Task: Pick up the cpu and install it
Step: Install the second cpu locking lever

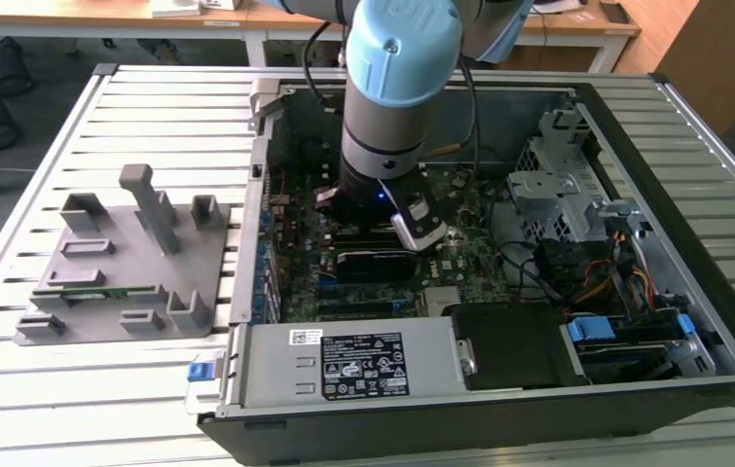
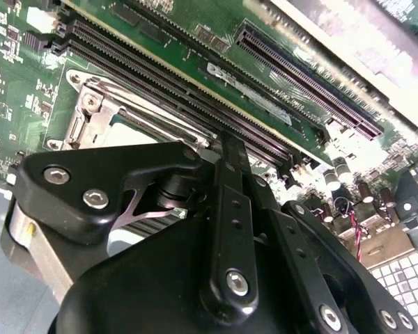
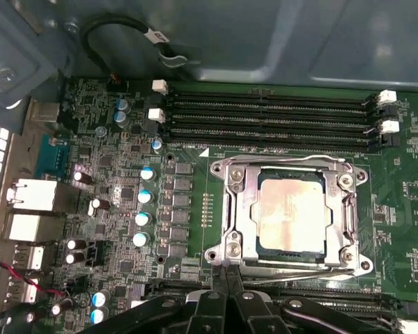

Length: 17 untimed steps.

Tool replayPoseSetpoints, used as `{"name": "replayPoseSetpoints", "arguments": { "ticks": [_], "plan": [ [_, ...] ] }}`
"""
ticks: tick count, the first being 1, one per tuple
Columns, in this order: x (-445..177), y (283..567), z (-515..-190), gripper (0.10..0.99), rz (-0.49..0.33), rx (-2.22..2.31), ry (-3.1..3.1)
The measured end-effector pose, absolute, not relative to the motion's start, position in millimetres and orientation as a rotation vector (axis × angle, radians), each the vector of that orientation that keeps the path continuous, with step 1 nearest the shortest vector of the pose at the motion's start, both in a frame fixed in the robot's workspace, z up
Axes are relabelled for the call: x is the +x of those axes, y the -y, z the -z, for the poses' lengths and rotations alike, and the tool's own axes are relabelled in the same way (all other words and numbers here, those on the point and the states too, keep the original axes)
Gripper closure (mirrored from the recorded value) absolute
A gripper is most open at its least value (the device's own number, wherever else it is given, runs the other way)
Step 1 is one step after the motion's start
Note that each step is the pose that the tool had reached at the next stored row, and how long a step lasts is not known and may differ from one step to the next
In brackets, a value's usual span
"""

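Cpu [image 3: 290,211]: seated in the metal socket frame [image 3: 240,202] on the motherboard [image 3: 188,209]. Gripper [image 3: 226,278]: fingers pressed together, just beside the frame, holding nothing.

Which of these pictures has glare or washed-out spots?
In the second wrist view, the area beyond the motherboard is blown out white; in the first wrist view, the cpu lid shines softly; in the exterior view, light is even across the computer case.

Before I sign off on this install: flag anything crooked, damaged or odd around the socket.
Nothing stands out. The cpu lies flat and square inside the socket frame, the memory slots look intact, and the gripper sits beside the socket.
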State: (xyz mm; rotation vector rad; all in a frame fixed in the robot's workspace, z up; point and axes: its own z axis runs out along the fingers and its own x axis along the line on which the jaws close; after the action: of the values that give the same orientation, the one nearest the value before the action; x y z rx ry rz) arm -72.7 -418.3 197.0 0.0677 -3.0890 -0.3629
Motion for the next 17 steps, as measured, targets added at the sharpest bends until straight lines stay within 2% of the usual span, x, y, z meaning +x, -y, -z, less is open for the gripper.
{"name": "replayPoseSetpoints", "arguments": {
  "ticks": [7,17],
  "plan": [
    [-73.9,418.4,-195.0,0.980,0.439,0.069,3.080],
    [-76.8,418.8,-191.2,0.980,0.484,0.070,3.074]
  ]
}}
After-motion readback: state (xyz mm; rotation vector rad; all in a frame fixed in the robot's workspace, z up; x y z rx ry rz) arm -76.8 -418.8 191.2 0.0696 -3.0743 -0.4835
